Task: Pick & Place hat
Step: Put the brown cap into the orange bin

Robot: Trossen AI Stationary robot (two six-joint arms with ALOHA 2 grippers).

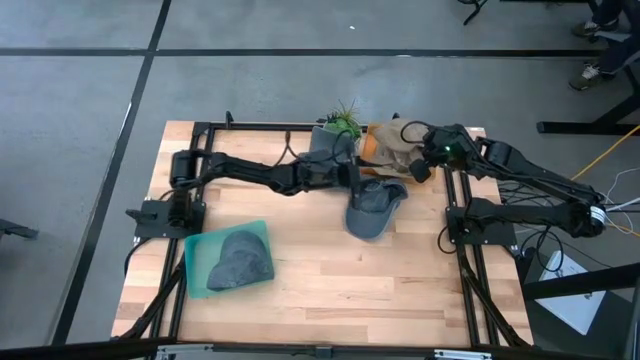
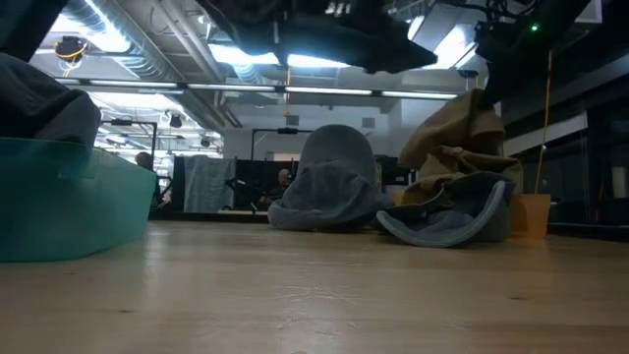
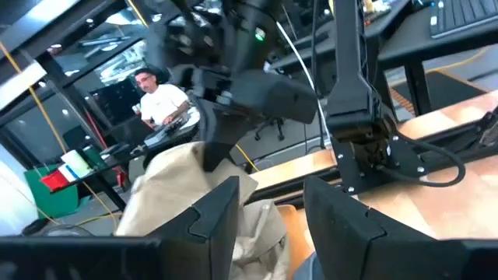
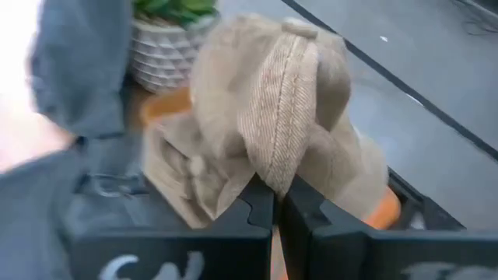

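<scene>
Desk (image 1: 330, 290): light wood, both arms reaching toward the far edge. Near the left front corner sits a teal bin (image 1: 205, 258) with a dark grey hat (image 1: 240, 260) already in it, so I judge the bin to be the drop point.

Hats left: a grey cap (image 1: 374, 208) lies upturned near the middle of the desk, toward the far edge. A tan corduroy hat (image 4: 288, 101) sits on an orange tray (image 4: 381, 204) by the far right corner, just beside a potted plant (image 1: 345, 122).

Right gripper (image 4: 276, 204): at the far right corner, jaws pinched narrow on a fold of the tan corduroy hat. The wrist view shows the ribbed fabric caught between the two fingers. The low view shows the hat drawn up into a peak under the arm, its lower part apparently resting on the pile.

Left gripper (image 3: 268, 222): over the middle of the far edge, beside the grey cap, jaws partly open and holding nothing. It is moving and closing.

Step in hand, my judgement: lift the tan hat clear. Notes to self:
- the pinch is on a thin fold only, so raise slowly and watch for slip
- go straight up before any sideways travel, so the brim clears the tray rim and the plant
- the left arm lies across the route to the bin, so move it away first or carry the hat high over it
- release low over the bin, beside the grey hat.
</scene>
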